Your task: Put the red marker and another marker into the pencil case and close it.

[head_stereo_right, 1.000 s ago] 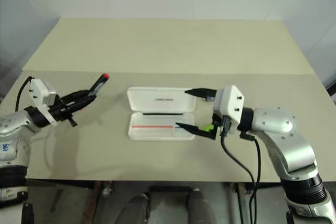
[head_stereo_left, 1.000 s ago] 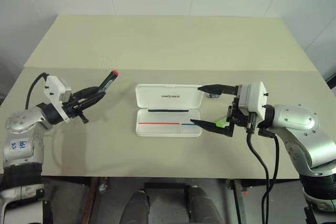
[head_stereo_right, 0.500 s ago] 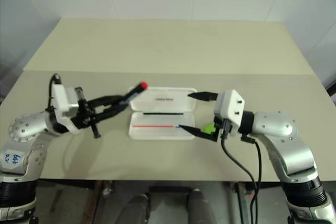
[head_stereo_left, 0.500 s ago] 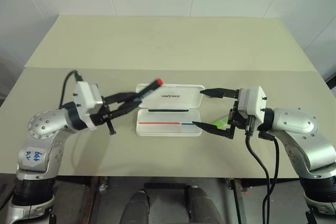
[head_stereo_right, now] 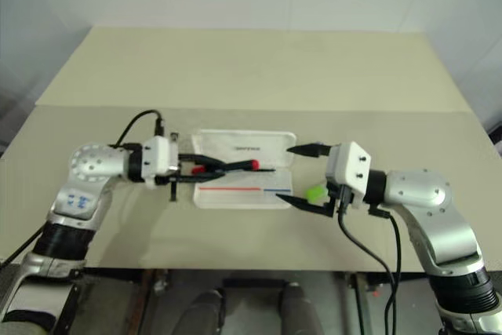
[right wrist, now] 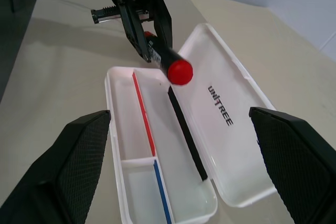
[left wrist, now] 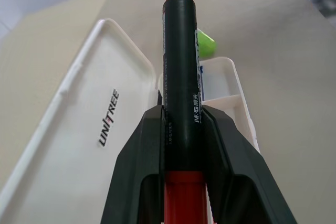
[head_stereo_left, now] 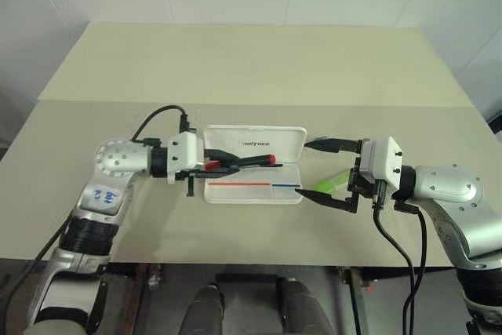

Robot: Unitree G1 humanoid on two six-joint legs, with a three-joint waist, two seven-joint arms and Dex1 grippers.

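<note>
Red marker [head_stereo_left: 249, 161] lies level in left hand [head_stereo_left: 222, 163] above pencil case [head_stereo_left: 252, 184].

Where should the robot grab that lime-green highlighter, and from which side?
Likely mid-barrel on the stubby lime-green highlighter, from the right with the open right gripper: it lies flat on the table, the white plastic pencil case close on its left.

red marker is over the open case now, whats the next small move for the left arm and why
Probably lower it and let go. The left gripper is shut on the red marker, which lies roughly along the open pencil case, above its tray. The tray looks empty, and the right gripper stands open off to the side.
</note>
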